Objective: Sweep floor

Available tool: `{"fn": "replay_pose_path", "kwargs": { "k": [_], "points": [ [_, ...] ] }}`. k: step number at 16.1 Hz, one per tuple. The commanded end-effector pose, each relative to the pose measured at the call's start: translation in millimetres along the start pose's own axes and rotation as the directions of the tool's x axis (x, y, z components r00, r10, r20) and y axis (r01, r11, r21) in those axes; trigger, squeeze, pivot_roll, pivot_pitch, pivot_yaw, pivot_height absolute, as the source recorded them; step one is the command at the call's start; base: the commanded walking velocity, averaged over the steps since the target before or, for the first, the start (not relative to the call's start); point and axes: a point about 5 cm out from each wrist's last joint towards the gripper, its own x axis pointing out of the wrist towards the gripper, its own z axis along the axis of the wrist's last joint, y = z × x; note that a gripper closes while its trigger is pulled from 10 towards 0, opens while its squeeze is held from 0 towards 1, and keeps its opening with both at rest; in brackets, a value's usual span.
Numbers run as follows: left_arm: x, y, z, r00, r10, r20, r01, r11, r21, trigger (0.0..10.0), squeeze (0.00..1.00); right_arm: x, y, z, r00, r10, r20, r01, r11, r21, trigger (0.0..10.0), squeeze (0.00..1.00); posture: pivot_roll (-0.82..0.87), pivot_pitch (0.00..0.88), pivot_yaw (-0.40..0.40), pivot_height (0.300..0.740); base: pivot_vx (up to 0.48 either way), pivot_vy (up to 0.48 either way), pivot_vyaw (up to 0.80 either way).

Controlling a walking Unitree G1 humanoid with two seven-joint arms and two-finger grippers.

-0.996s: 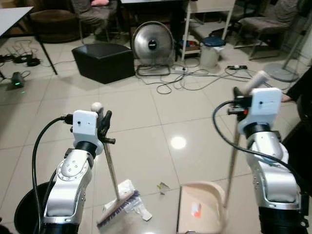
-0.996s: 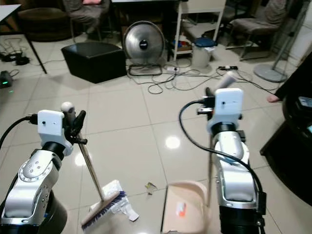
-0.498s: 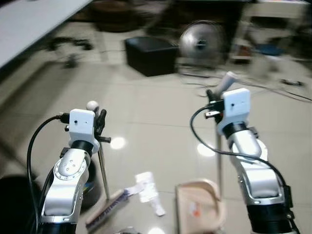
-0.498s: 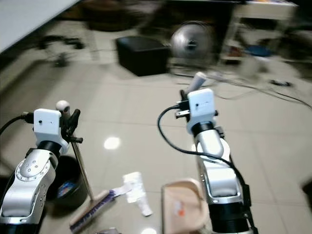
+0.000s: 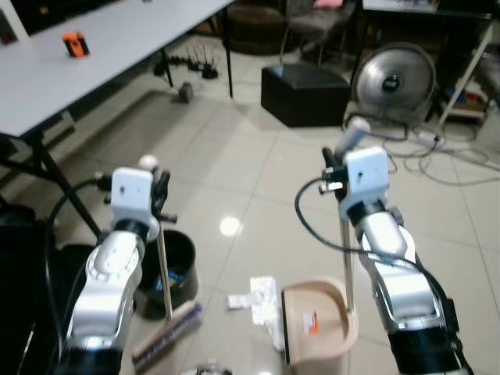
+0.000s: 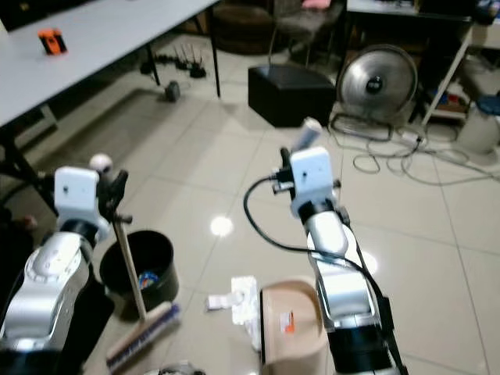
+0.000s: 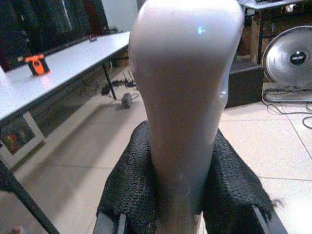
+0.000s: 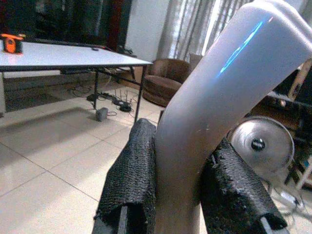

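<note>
My left hand grips the broom, bristles on the floor beside the black bin. Paper scraps touch the dustpan mouth; my right hand clamps its handle. Open tile ahead.

Silver jointed arms, white boxy wrist housings, looping black cables, black mesh-padded gripper fingers.
</note>
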Motion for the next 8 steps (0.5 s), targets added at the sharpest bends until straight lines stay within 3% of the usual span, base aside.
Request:
{"fn": "replay_pose_path", "kwargs": {
  "k": [1, 4, 8],
  "points": [
    [6.4, -1.6, 8, 0.999, -0.002, 0.039, 0.001, 1.000, 0.010, 10.0, 0.00, 0.0, -4.6, 0, 1.000, -0.028, 0.008, 0.028, 1.000, 0.003, 10.0, 0.00, 0.06, 0.001, 0.056, 0.740, 0.000, 0.000, 0.00],
    [26.4, -7.8, 15, 0.998, 0.012, 0.068, -0.009, 0.999, -0.045, 10.0, 0.00, -0.5, -8.9, -6, 0.998, -0.065, 0.028, 0.063, 0.997, 0.047, 10.0, 0.00, 0.06, 0.026, 0.070, 0.740, 0.000, 0.000, 0.00],
    [45.8, -8.9, 19, 0.993, 0.068, 0.099, -0.060, 0.995, -0.079, 10.0, 0.00, 6.9, 2.4, -13, 0.998, -0.005, 0.059, 0.006, 1.000, -0.019, 10.0, 0.00, 0.06, 0.098, 0.064, 0.740, 0.000, 0.000, 0.00]
  ]
}}
